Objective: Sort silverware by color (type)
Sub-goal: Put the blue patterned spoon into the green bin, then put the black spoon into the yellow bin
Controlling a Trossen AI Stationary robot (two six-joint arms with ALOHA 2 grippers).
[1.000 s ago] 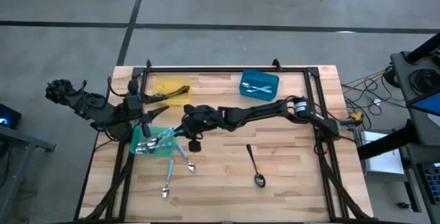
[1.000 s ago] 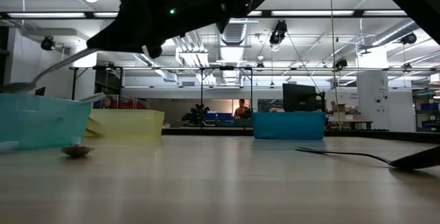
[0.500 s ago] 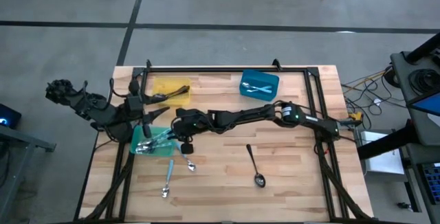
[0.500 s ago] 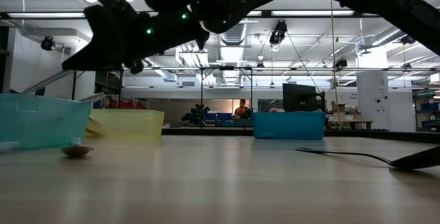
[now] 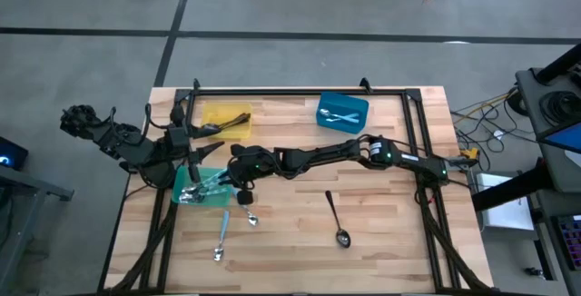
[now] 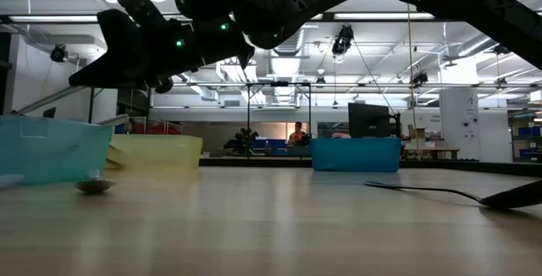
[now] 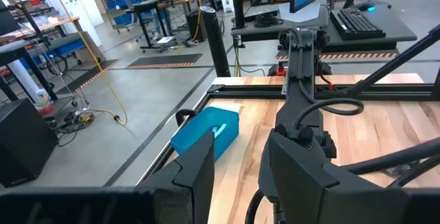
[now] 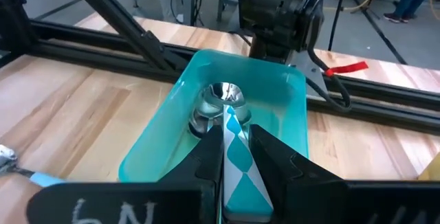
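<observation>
Carrying a blue-handled spoon (image 8: 237,148), the right gripper (image 8: 234,157) is clamped on its handle, bowl end over the teal bin (image 8: 282,117) at the bench's left. The step in hand is the drop; next, the jaws should release above the bin. The left gripper (image 7: 237,176) waits beside it, jaws partly apart, holding nothing visible.
</observation>
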